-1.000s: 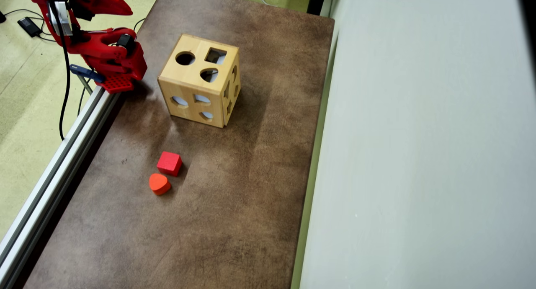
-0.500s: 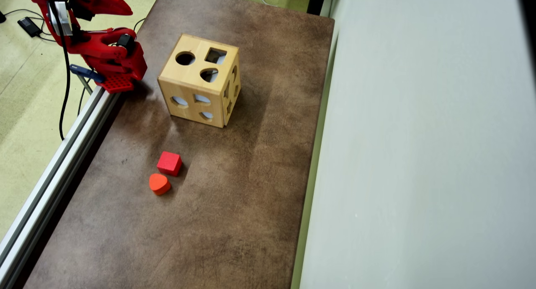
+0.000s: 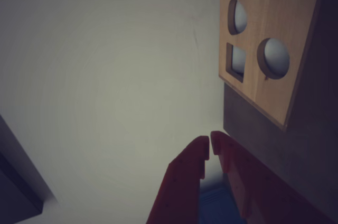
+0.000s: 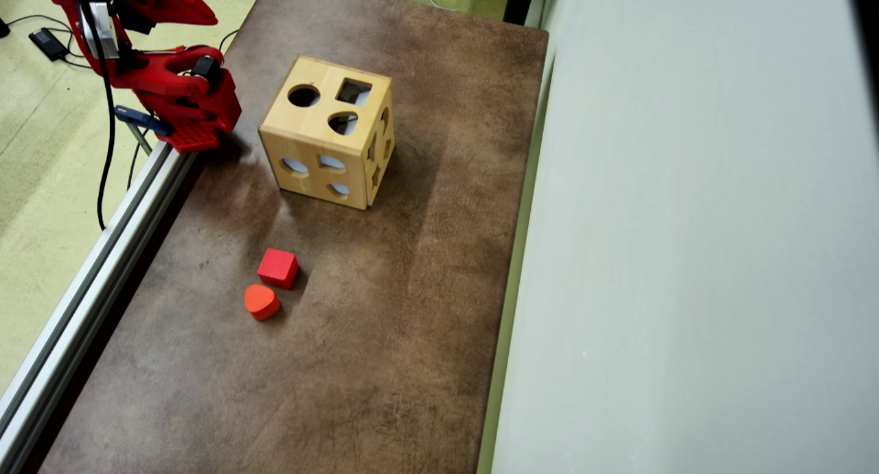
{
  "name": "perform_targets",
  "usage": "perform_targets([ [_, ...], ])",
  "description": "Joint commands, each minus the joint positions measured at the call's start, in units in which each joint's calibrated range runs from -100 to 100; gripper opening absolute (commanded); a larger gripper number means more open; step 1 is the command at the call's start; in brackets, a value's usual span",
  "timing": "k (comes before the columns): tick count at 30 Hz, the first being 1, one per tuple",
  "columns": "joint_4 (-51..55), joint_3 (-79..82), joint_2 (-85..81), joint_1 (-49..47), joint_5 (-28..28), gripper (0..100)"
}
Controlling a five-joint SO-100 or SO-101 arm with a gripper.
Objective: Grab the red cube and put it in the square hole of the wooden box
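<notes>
Comparing with the earlier overhead frames, no change is noted: gripper [image 3: 210, 149] nearly closed, empty, by the wooden box [image 4: 328, 132]; red cube [image 4: 278, 267] on the counter [image 4: 384, 336], touching an orange heart block [image 4: 261, 301].

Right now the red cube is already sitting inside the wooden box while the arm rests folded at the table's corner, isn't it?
Not quite. In the overhead view the red cube lies on the brown table, outside the wooden box and beside the orange heart block. The rest holds: the arm is folded at the table's corner, its gripper shut on nothing in the wrist view.
</notes>
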Motion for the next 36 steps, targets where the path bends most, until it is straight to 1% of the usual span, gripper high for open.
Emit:
perform_targets([
  [1, -0.14, 0.02, 0.26, 0.18, 0.10, 2],
  [14, -1.19, -0.07, 2.22, -0.26, 0.44, 2],
  [22, -1.19, -1.15, 16.66, 0.33, 0.54, 2],
  [25, -1.19, -4.01, 20.39, 0.41, 0.98, 2],
  [27, -1.11, -6.96, 22.43, 0.41, 3.17, 2],
  [32, -0.30, -9.82, 27.19, 0.48, 13.04, 2],
  [34, -0.30, -9.82, 28.04, 1.60, 15.09, 2],
  [36, -0.38, -9.64, 28.71, 5.46, 15.87, 2],
])
